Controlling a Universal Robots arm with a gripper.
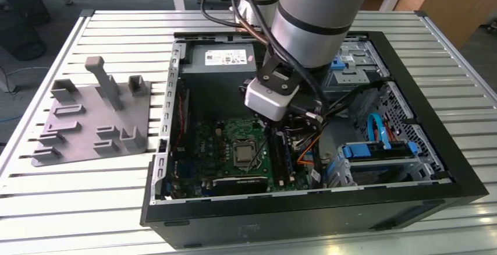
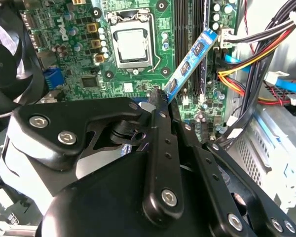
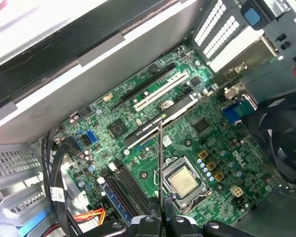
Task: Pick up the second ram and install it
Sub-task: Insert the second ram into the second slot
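The gripper [image 2: 159,98] is closed on one end of the memory stick [image 2: 190,61], holding it above the motherboard [image 2: 84,59] inside the computer case [image 1: 311,214]. The stick is probably light, stiff and fragile; hold it by its flat faces, clear of the contact edge. Its long axis extends straight out from the fingertips, with the free end pointing toward the black slots [image 2: 182,19].

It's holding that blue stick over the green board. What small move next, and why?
Probably ease it down toward the black memory slots, keeping it lined up: the gripper clamps the second ram by one end, and it hangs above them, not yet seated.
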